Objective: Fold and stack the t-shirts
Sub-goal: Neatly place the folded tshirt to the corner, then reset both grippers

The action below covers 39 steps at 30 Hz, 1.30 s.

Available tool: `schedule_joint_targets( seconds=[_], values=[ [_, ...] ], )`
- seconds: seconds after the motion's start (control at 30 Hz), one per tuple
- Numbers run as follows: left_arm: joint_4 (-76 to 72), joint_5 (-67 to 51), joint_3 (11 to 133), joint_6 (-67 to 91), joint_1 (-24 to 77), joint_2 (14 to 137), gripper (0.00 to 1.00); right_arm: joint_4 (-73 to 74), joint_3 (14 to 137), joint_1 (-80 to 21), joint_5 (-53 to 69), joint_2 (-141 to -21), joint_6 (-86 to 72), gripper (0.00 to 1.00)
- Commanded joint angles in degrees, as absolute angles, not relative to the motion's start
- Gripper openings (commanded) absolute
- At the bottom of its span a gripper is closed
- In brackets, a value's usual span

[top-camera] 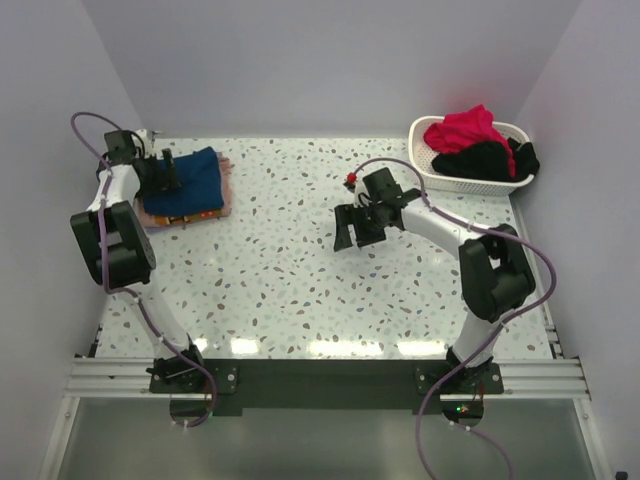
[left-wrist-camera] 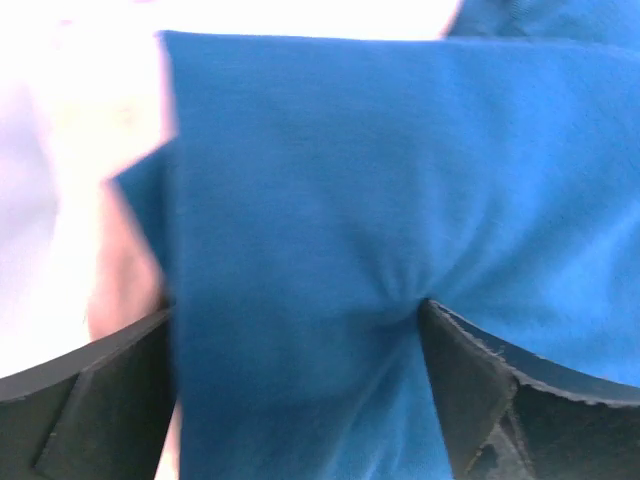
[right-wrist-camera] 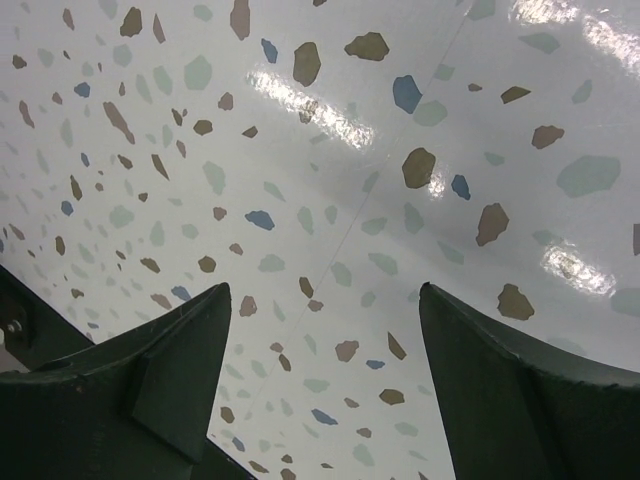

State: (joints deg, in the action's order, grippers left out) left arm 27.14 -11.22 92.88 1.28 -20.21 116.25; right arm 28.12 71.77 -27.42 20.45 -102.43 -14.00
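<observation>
A folded dark blue t-shirt [top-camera: 192, 180] lies on top of a salmon-pink t-shirt [top-camera: 222, 195] at the far left of the table; an orange-and-red print shows along the front edge, below the blue cloth. My left gripper [top-camera: 165, 172] is down on the blue tee's left edge. In the left wrist view the blue cloth [left-wrist-camera: 330, 180] fills the space between the fingers [left-wrist-camera: 470, 380], which stand wide apart, open, with a pucker at the right fingertip. A strip of pink cloth [left-wrist-camera: 125, 280] shows at the left. My right gripper [top-camera: 350, 228] hangs open over the bare table [right-wrist-camera: 330, 150] near the middle, nothing between its fingers.
A white basket [top-camera: 432, 172] at the back right corner holds a red garment [top-camera: 462, 128] and a black one [top-camera: 488, 160]. White walls close the table at the back and both sides. The speckled tabletop [top-camera: 270, 270] spreads between the arms.
</observation>
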Motion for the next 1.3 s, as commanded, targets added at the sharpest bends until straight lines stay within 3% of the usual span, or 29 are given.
schedule_joint_targets(
  seconds=[0.0, 0.17, 0.3, 0.6, 0.73, 0.93, 1.27],
  values=[
    [23.0, -1.9, 91.7, 7.1, -21.1, 110.3, 1.00, 29.4, 72.1, -27.3, 18.9, -97.3, -12.6, 0.80],
    [22.2, 5.4, 84.0, 11.9, -20.7, 99.1, 1.00, 32.0, 73.4, -27.1, 15.6, -94.8, -11.1, 0.85],
    [16.5, 18.6, 73.0, 10.7, -15.7, 83.6, 1.00, 31.9, 73.1, -26.8, 12.8, -92.3, -10.3, 0.91],
    [18.9, 22.7, 61.8, 13.4, 7.7, 67.7, 1.00, 27.8, 68.6, -25.4, 7.7, -84.2, -10.3, 0.98],
    [18.6, 20.9, 58.0, 19.4, 21.2, 65.6, 1.00, 24.8, 65.1, -24.9, 5.2, -80.2, -11.6, 0.99],
    [17.7, 22.1, 55.5, 24.2, 33.3, 65.9, 1.00, 21.9, 60.9, -24.7, 3.3, -75.9, -13.6, 0.99],
    [10.7, 14.8, 50.5, 25.3, 38.6, 65.7, 1.00, 21.1, 54.5, -24.7, 1.1, -72.0, -16.6, 0.99]
  ],
)
